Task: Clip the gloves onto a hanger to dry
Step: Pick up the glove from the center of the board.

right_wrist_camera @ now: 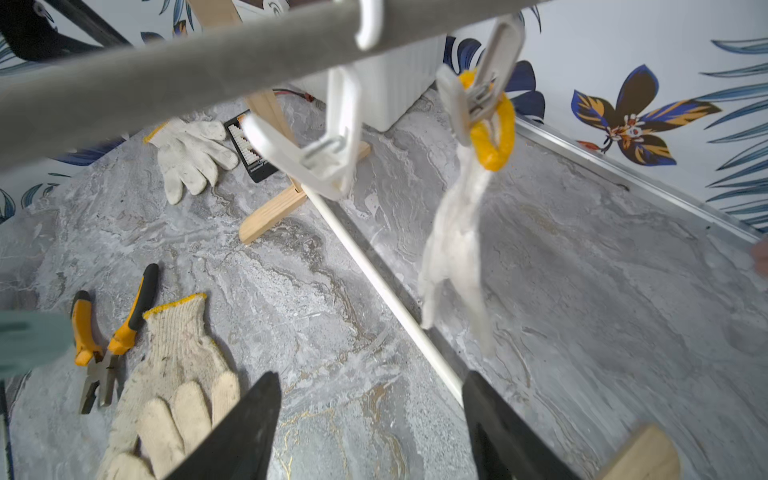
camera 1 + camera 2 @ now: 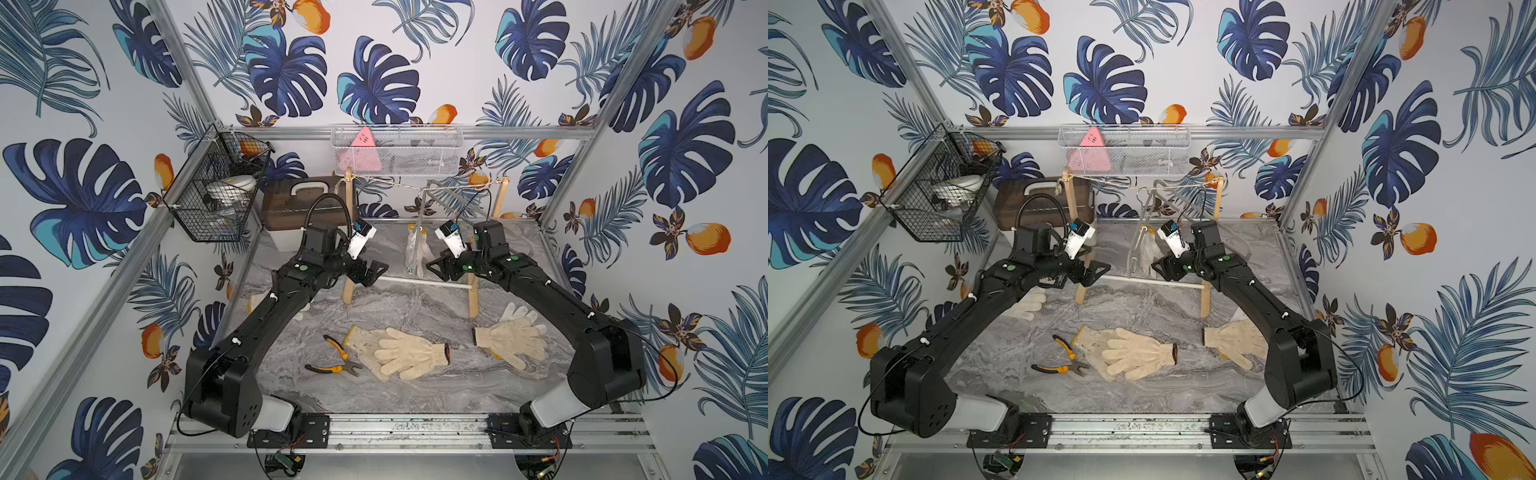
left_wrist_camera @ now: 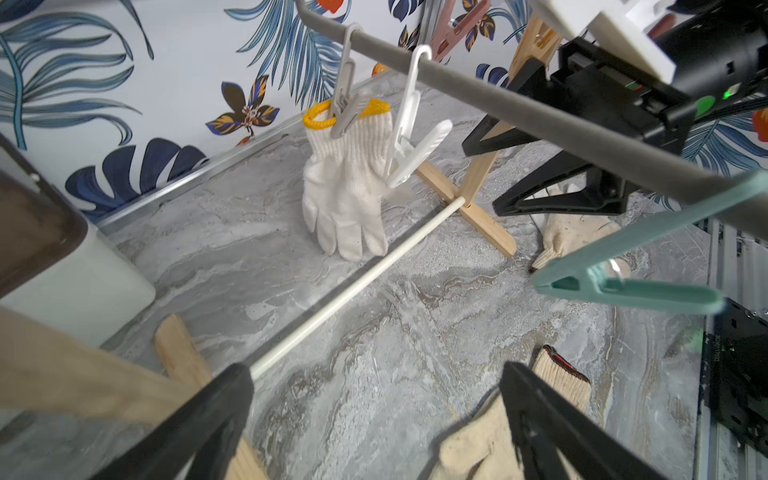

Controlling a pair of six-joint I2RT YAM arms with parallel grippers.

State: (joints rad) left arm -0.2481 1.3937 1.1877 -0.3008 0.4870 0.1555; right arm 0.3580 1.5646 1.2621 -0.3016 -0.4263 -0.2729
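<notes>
A cream glove (image 3: pixel 347 183) with a yellow cuff hangs from a grey clip on the hanger's grey bar (image 3: pixel 519 99); in the right wrist view the same glove (image 1: pixel 455 249) dangles edge-on. Beside it an empty white clip (image 1: pixel 328 153) hangs from the bar. More gloves lie on the table: an overlapping pair at the centre (image 2: pixel 407 351), a pair at the right (image 2: pixel 513 336), and one behind the left arm (image 2: pixel 1027 305). My left gripper (image 2: pixel 376 272) (image 3: pixel 374 374) is open and empty, left of the hanging glove. On that glove's right, my right gripper (image 2: pixel 434 266) (image 1: pixel 370 380) is open, holding nothing.
The hanger hangs from twine on a wooden rack (image 2: pixel 349 232) with a white dowel (image 2: pixel 424 282) near the table. A pair of orange-handled pliers (image 2: pixel 340 353) lies front left. A brown-lidded box (image 2: pixel 299 208), a black wire basket (image 2: pixel 216 195) and a white wire basket (image 2: pixel 395 149) are at the back.
</notes>
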